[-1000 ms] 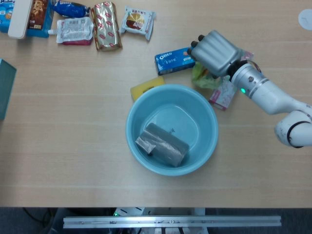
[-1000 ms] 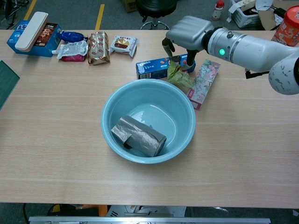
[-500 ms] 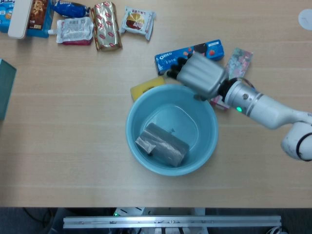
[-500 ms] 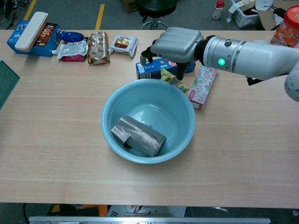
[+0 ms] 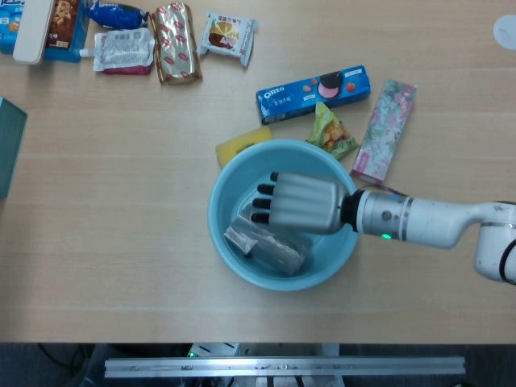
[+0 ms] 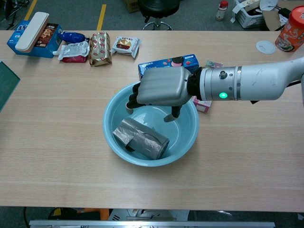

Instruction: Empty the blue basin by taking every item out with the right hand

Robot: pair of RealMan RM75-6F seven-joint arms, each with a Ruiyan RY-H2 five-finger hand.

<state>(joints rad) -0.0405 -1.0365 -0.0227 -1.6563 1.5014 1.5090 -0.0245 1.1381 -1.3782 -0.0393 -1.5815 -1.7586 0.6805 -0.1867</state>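
Lying in the bottom of the blue basin (image 5: 228, 181), toward its left and near side: a grey foil-wrapped packet (image 5: 268, 241), flat on its side, long axis running diagonally in the head view from upper left to lower right, one crumpled end pointing at the basin's left wall. Same packet in the chest view (image 6: 141, 138), slanting from the left wall down toward the near rim. Nothing else visible inside the basin.

Hovering directly above the packet, inside the basin's outline: the right hand (image 5: 297, 201), back plate upward, dark fingertips (image 5: 264, 190) spread side by side and pointing left, holding nothing. In the chest view (image 6: 160, 88), fingers curled slightly downward, thumb hanging below the palm, clearly apart from the packet. Forearm stretching off to the right, a green light glowing on the wrist.

Just beyond the far rim: a yellow sponge (image 5: 242, 143) touching the basin's edge, a green triangular snack bag (image 5: 330, 133), a blue Oreo box (image 5: 314, 93) lying lengthwise left to right, and a pink floral box (image 5: 383, 130) tilted slightly beside the bag.

Along the far left edge of the table (image 5: 113, 242): a gold-wrapped bar (image 5: 176, 42), a small cake packet (image 5: 226, 35), a white pouch (image 5: 122, 51), and a blue box with a white case on top (image 5: 38, 31). Left hand out of both views.
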